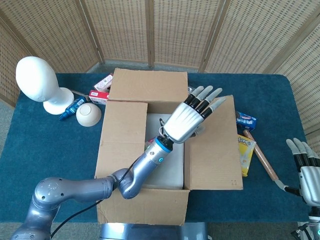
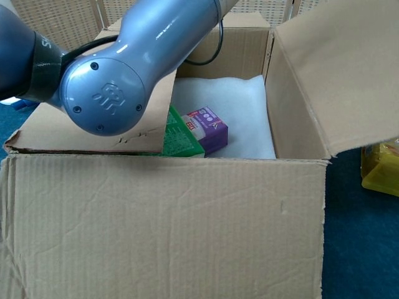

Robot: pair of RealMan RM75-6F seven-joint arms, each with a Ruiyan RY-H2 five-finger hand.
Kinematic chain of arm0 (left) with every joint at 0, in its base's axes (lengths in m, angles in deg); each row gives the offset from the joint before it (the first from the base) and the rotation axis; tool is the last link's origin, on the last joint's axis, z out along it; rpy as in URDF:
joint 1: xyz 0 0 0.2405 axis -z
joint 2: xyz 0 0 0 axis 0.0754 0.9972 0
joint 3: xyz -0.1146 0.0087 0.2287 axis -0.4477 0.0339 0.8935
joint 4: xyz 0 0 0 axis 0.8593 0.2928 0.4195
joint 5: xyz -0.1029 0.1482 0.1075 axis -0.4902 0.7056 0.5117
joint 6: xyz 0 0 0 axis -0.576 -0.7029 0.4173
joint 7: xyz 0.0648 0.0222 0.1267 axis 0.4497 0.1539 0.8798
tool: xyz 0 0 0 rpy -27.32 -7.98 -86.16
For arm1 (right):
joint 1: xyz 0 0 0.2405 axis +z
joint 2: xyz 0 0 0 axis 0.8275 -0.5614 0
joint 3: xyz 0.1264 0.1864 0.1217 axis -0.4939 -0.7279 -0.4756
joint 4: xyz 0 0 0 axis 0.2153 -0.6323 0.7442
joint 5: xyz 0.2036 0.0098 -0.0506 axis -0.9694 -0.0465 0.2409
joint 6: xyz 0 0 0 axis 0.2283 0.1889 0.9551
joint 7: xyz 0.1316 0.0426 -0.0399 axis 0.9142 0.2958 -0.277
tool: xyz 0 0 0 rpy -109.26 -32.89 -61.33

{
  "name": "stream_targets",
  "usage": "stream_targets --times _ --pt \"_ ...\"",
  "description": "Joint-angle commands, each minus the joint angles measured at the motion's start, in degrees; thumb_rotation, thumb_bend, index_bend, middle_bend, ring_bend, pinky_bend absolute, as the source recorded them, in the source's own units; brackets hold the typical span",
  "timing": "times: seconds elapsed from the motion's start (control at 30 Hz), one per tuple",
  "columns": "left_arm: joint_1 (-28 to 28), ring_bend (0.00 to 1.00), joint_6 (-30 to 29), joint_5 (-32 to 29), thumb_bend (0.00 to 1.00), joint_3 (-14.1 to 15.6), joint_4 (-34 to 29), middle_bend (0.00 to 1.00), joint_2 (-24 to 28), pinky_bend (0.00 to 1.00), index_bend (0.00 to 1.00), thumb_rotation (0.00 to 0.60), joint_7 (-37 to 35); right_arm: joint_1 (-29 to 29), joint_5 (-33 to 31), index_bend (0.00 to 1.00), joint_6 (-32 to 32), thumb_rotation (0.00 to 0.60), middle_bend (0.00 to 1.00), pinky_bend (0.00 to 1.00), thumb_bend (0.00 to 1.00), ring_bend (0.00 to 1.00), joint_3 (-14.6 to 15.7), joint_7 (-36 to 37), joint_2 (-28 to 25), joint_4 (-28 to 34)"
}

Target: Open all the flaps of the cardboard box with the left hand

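— What surrounds the setup?
— A blue tabletop [image 1: 50, 145] backed by woven wicker screens [image 1: 150, 30]. The cardboard box [image 1: 145, 200] sits mid-table, with a white mannequin head [image 1: 37, 82] and a bowl [image 1: 88, 114] to its left.
— And the left hand [image 1: 192, 117]?
— Fingers spread and straight, holding nothing, lying against the right flap [image 1: 215, 150], which leans outward over the snacks.
— The right hand [image 1: 305, 165]?
— Empty, fingers apart, at the table's right edge.

White mannequin head [image 1: 37, 80] beside white bowl [image 1: 88, 114] (yellow packet [image 1: 246, 155] far across) on blue table [image 1: 40, 145].
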Motion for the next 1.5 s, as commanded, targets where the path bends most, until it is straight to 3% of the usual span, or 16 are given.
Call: stream_targets --times 0.03,0.3,0.53,0.63,0.77,1.0,1.03,1.2,1.3,1.4,1.5 --pt "-0.3 0.0 0.3 -0.2 0.16 0.3 -0.2 0.0 0.3 0.12 0.0 0.6 -0.1 0.0 0.0 0.0 0.1 0.6 0.0 0.14 0.0 0.0 0.0 -0.1 0.0 0.0" --pt "-1.8 0.0 4.0 -2.2 0.16 1.9 -5.0 0.0 4.4 0.13 0.0 0.6 3.0 0.0 0.0 0.0 0.2 0.6 0.0 0.14 0.0 0.0 0.1 -0.1 0.0 0.0" --pt "-5.3 0.0 15.1 -14.1 0.16 2.9 -18.8 0.0 18.1 0.12 0.0 0.6 10.5 0.1 0.4 0.0 0.2 0.6 0.0 0.14 0.0 0.0 0.2 -0.3 0.0 0.1" --pt "-6.4 0.0 17.3 -18.9 0.13 3.5 -24.0 0.0 23.6 0.1 0.01 0.6 13.2 0.1 0.5 0.0 0.2 0.6 0.0 0.14 0.0 0.0 0.3 -0.5 0.0 0.3" --pt "-7.8 0.01 16.8 -20.9 0.06 4.6 -28.5 0.03 28.7 0.2 0.11 0.6 15.1 0.0 0.8 0.0 0.1 0.6 0.0 0.14 0.0 0.0 0.5 -0.8 0.1 0.5" --pt "-9.8 0.16 18.3 -23.1 0.0 7.4 -34.8 0.28 36.5 0.25 0.44 0.599 15.4 0.2 1.1 0.0 0.4 0.6 0.0 0.14 0.0 0.0 0.7 -1.6 0.3 0.7" --pt "-10.1 0.17 18.4 -23.3 0.0 7.8 -35.5 0.3 37.3 0.25 0.47 0.591 15.1 0.2 1.1 0.0 0.5 0.6 0.0 0.14 0.0 0.0 0.7 -1.8 0.3 0.7" --pt "-11.1 0.19 19.2 -23.0 0.0 9.8 -36.7 0.33 39.5 0.27 0.54 0.437 12.8 0.4 1.4 0.0 0.8 0.6 0.0 0.14 0.0 0.0 0.9 -2.8 0.6 1.1" --pt "-11.3 0.18 19.6 -22.3 0.0 10.6 -36.7 0.32 39.7 0.26 0.44 0.39 11.4 0.5 1.3 0.0 0.9 0.6 0.0 0.14 0.0 0.0 1.0 -3.1 0.7 1.2" --pt "-10.7 0.14 20.8 -25.5 0.0 11.7 -37.7 0.28 40.5 0.22 0.31 0.329 11.4 0.6 1.2 0.0 1.2 0.6 0.0 0.14 0.0 0.0 1.0 -3.0 0.7 1.3" --pt "-9.8 0.09 21.2 -28.2 0.0 12.2 -38.7 0.23 41.0 0.19 0.3 0.292 12.1 0.7 1.1 0.0 1.4 0.6 0.0 0.14 0.0 0.0 1.0 -2.8 0.6 1.3"
